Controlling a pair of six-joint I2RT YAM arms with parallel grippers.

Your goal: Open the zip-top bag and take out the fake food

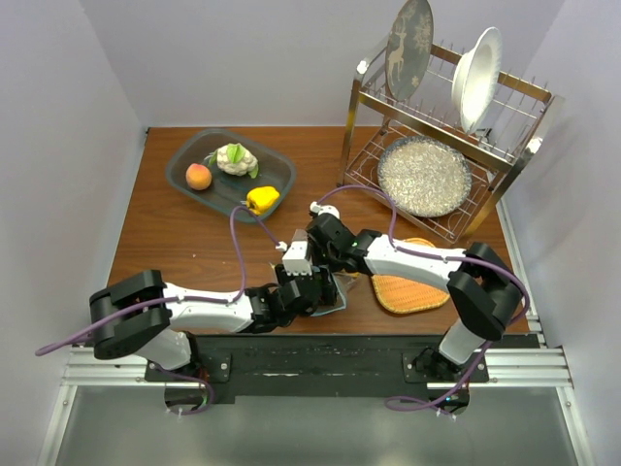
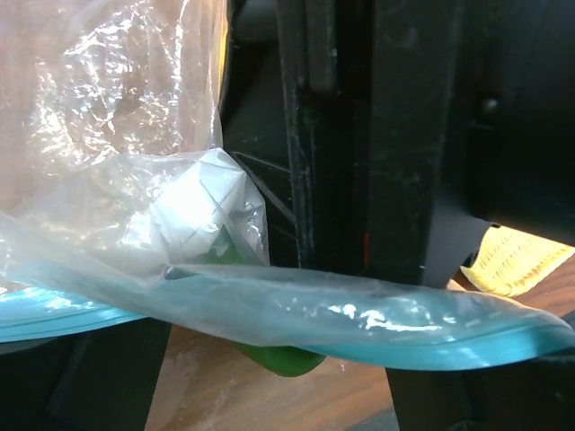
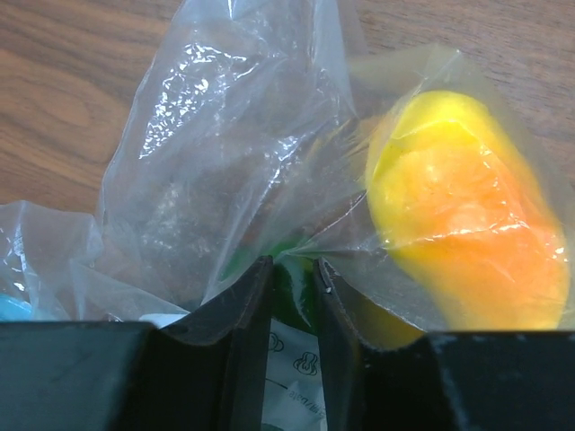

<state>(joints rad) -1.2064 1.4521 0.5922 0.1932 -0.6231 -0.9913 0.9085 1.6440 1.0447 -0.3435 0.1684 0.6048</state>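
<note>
Pinching the clear crinkly zip-top bag [image 3: 234, 153], the right hand [image 3: 292, 274] is almost closed on its film. A glossy yellow-orange piece [image 3: 467, 242] bulges inside at 3 o'clock. The teal zip strip [image 2: 467, 346] runs from 9 to 3 across the left hand [image 1: 303, 287], whose fingers stand wide apart. The bag is held just above the brown wood-grain counter [image 1: 165, 243].

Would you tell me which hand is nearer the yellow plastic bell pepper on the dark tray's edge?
Right. The right hand is base-side of the yellow bell pepper; the left hand sits farther toward the bases.
</note>
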